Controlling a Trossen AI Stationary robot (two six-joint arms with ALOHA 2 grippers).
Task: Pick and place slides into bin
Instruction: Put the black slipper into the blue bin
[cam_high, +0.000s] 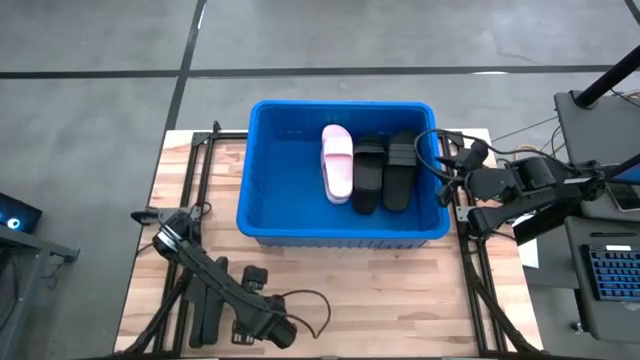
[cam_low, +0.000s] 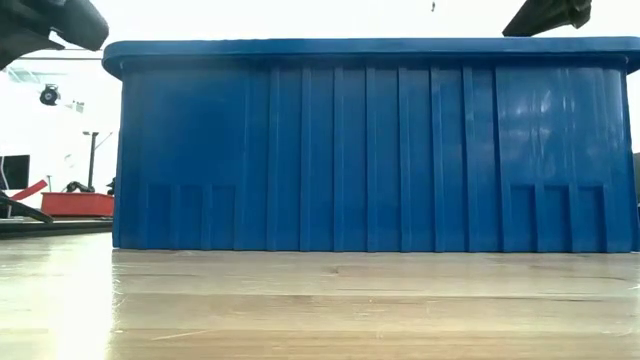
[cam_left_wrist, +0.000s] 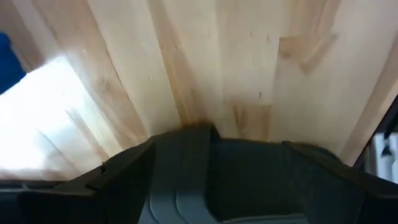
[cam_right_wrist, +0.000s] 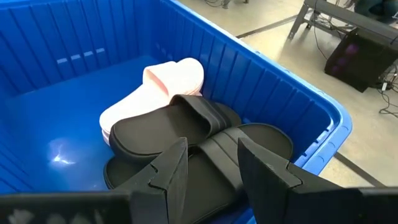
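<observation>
The blue bin (cam_high: 262, 170) holds black slides (cam_high: 384, 172) and a pink slide (cam_high: 337, 162) at its right end; they look light, flexible, best gripped by the strap; right gripper (cam_right_wrist: 212, 163) hovers above, fingers apart and empty; left gripper (cam_high: 268, 330) rests open, near-left.

The bin's (cam_high: 262, 170) left half lies bare for a hand, while slides (cam_high: 368, 170) crowd its right half.

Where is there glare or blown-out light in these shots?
Low view: the room behind the bin is washed out white. Left wrist view: a bright glare patch on the table. Right wrist view: a small shine on the bin floor.
</observation>
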